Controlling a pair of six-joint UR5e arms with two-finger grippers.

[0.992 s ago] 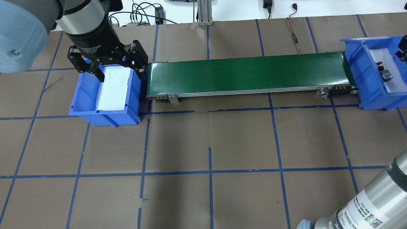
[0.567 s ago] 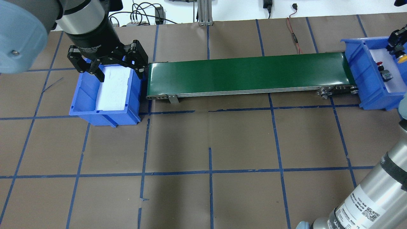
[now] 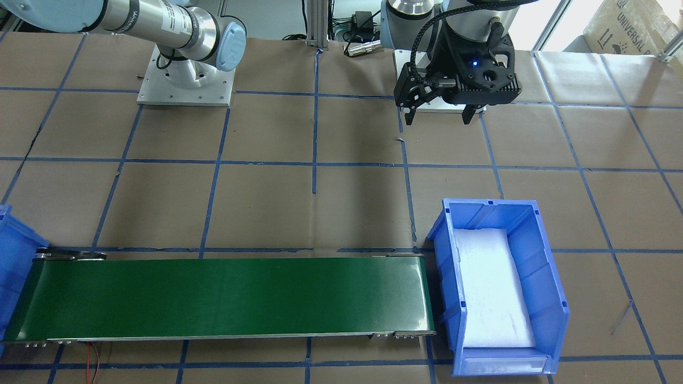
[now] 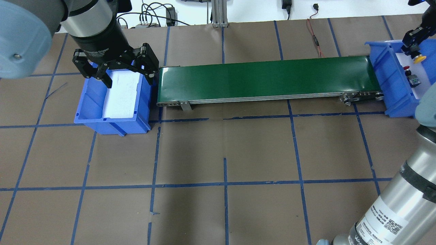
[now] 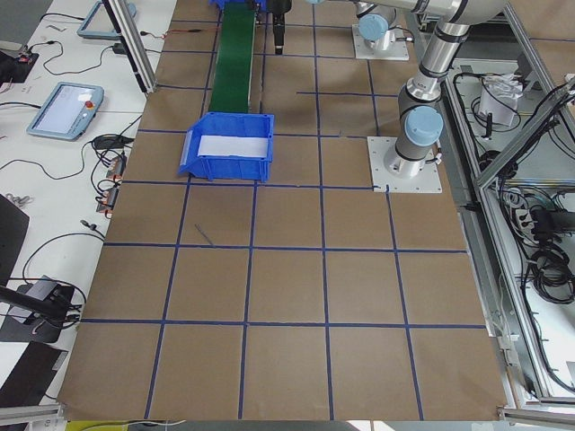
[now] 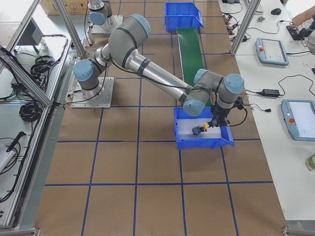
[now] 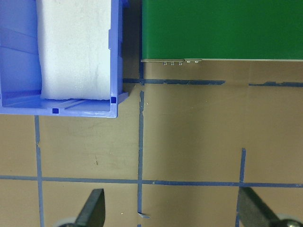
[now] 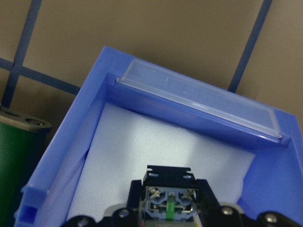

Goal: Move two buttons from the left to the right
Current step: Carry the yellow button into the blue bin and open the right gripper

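Left tool [image 4: 129, 80] released, fingers spread wide and nothing between them. It hangs high over the table [image 4: 259, 153] on the robot's side of the left bin [image 4: 88, 102]; its wrist view looks down on bare brown paper and blue tape lines, with the bin's corner and the end of the green conveyor belt [image 4: 265, 78] beyond. Left bin holds only a white foam liner [image 4: 122, 92]. Right tool [image 4: 415, 51] is clenched on the yellow button [image 4: 419, 58] — cap pointing downward below the fingers, and in the right wrist view the grey contact block sits pinched between them. The button is held over the right bin [image 4: 388, 78], above that bin's own white foam, toward the end farther from the robot. Red button [image 4: 410, 75] lies on its side on the foam inside the right bin, apart from the right tool and nearer the robot than the yellow one — red cap away from the robot, grey block toward the robot. The belt runs between the two bins, its surface bare, each end just beside a bin wall.
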